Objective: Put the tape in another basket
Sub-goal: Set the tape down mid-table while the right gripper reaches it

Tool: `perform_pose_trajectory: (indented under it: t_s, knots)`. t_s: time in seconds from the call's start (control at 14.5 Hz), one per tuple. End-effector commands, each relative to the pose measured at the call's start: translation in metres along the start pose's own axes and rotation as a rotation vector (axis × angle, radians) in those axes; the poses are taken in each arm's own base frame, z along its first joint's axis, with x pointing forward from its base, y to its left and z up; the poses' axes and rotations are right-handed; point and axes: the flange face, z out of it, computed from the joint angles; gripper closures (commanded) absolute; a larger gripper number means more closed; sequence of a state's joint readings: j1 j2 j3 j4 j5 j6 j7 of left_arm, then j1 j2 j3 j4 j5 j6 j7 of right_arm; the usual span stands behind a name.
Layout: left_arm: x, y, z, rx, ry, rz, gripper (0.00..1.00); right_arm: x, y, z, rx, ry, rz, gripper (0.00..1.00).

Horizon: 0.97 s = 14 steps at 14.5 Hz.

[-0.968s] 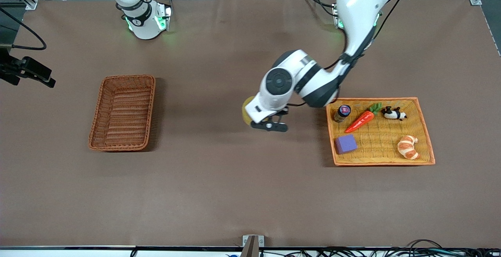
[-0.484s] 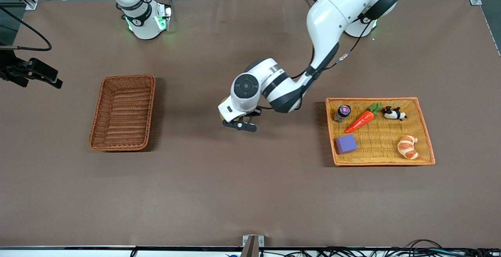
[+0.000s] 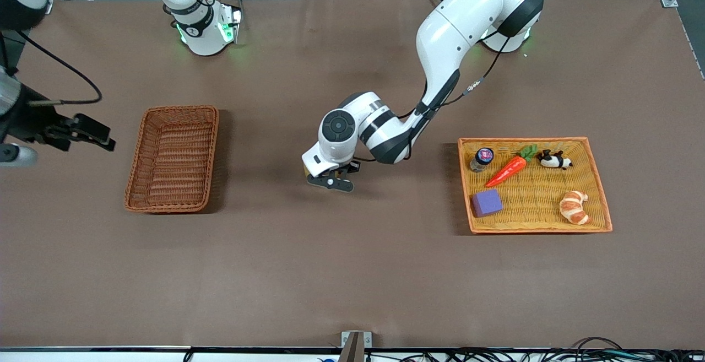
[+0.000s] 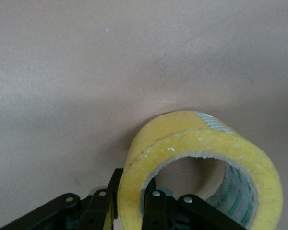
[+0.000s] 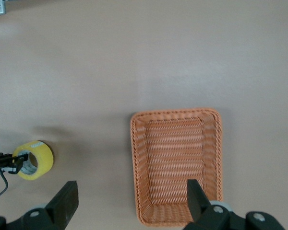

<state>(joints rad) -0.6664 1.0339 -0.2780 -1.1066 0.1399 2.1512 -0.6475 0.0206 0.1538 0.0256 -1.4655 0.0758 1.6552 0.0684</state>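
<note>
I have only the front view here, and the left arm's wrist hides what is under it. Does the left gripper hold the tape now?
Observer: Yes. The left wrist view shows the left gripper shut on the wall of the tape.
Operator: How is the roll turned?
Observer: It lies flat, its hole facing up.
Operator: Is the right gripper open or shut?
Observer: The right wrist view shows the right gripper open and holding nothing; it is moving over the table beside the basket.
</note>
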Motion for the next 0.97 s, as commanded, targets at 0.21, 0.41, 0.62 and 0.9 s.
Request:
perform_pose_trajectory:
  t_s: [0.21, 0.41, 0.62, 0.9]
  knots:
    - [0.031, -0.020, -0.086, -0.020, 0.095, -0.018, 0.00, 0.012, -0.031, 0.028, 0.031, 0.007, -0.038, 0.00]
    - [0.040, -0.054, -0.165, 0.006, 0.109, -0.060, 0.00, 0.009, -0.084, 0.063, 0.028, 0.027, 0.016, 0.00]
    - [0.034, -0.101, -0.241, 0.083, 0.074, -0.113, 0.00, -0.003, -0.154, 0.107, 0.008, 0.038, 0.021, 0.00]
    - [0.039, -0.199, -0.341, 0.082, 0.107, -0.246, 0.00, -0.025, -0.255, 0.196, -0.070, 0.020, 0.006, 0.00]
